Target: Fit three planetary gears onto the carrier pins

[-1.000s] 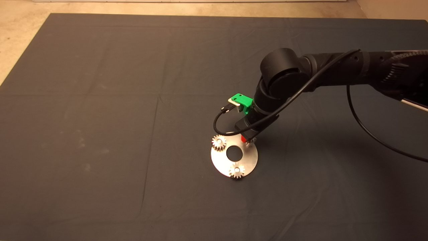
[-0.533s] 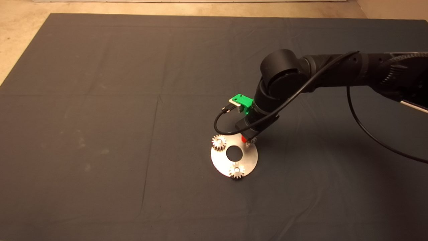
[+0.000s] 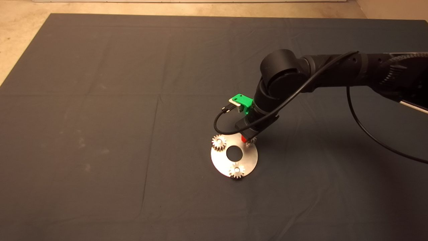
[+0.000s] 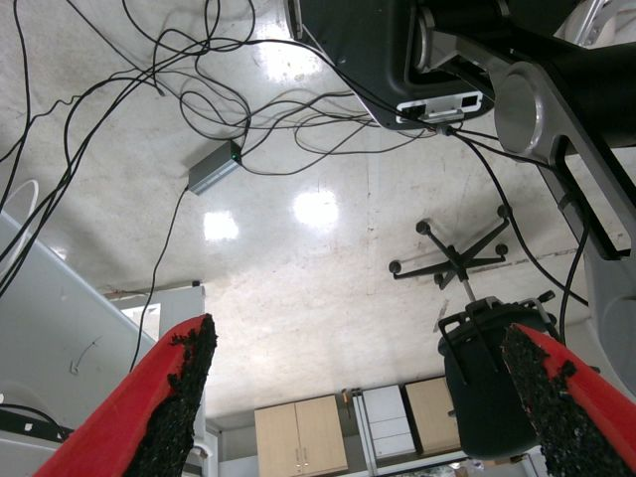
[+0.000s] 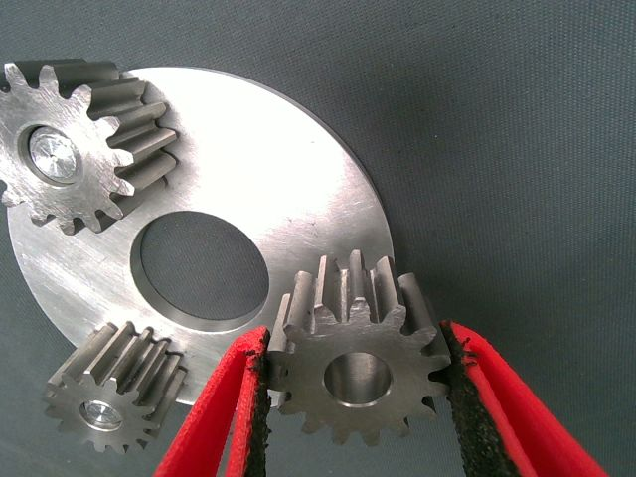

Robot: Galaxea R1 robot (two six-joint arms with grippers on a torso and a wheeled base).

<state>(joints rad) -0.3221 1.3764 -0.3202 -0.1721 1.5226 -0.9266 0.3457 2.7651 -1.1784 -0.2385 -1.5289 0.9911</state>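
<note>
The shiny round disc [image 3: 246,158] lies on the dark mat, right of centre. Two planetary gears [image 3: 219,142] [image 3: 236,171] sit on carrier pins, whose silver tops [image 5: 52,157] [image 5: 102,412] show in their bores. My right gripper [image 3: 248,139] reaches down over the disc's far right rim, shut on the third gear [image 5: 358,373]. In the right wrist view that gear sits flat between the black pads [image 5: 250,397], above the disc's edge [image 5: 298,179]. The pin under it is hidden. My left gripper [image 4: 358,397] is parked off the mat with its fingers wide apart.
The right arm [image 3: 334,73] and its black cable [image 3: 367,130] cross the mat's right side. The left wrist view shows a pale floor with cables [image 4: 199,79], a small grey box [image 4: 214,166] and an office chair [image 4: 477,368].
</note>
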